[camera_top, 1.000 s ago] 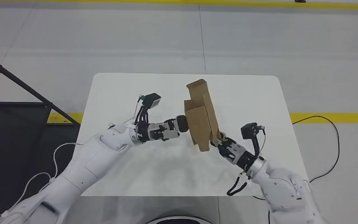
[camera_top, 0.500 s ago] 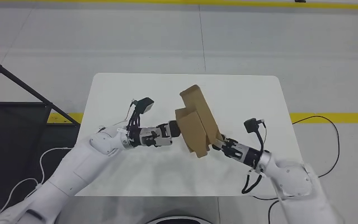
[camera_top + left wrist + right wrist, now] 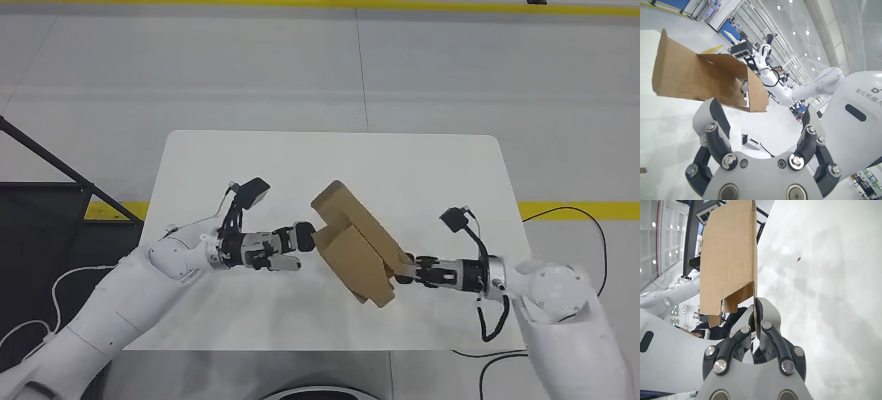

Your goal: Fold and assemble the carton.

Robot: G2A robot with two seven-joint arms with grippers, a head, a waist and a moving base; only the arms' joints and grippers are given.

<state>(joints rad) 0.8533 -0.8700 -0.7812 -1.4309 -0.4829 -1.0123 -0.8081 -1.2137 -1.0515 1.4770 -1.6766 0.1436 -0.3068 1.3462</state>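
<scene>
Two sets of jaws flank carton (image 3: 355, 250): right jaws clamped on edge flap at its 4 o'clock end, left jaws apart, empty, just beside its 9 o'clock face. Carton half-opened, tilted, over middle of counter (image 3: 440, 170), long axis 10-to-4 o'clock in top view. Both arms stretched inward, well above counter. Left arm free, likely makes next push.

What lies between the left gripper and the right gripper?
The carton, in the top view: right gripper pinches one end, open left gripper sits beside the other.
</scene>
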